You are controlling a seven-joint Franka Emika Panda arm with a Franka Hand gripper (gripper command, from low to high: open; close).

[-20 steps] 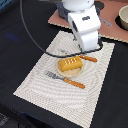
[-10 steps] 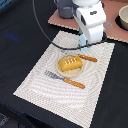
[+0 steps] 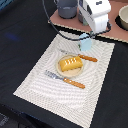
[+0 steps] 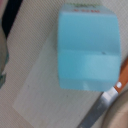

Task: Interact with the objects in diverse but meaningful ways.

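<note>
I judge I'm lining up on the pale blue carton (image 3: 86, 44), which stands near the mat's (image 3: 20, 35) far edge beside the knife (image 3: 80, 56). The gripper stands open. Next: descend squarely over it.

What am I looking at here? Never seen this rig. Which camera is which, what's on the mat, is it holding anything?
The white machine is a robot arm. One picture comes from a camera off the arm, the other from a camera on its wrist looking down.

On the striped mat a bread loaf sits on a small plate, between a knife and a fork. A pale blue carton stands right under the arm; the wrist view shows it close up. Pots sit behind.

The gripper is open, so it isn't holding the carton.
</note>
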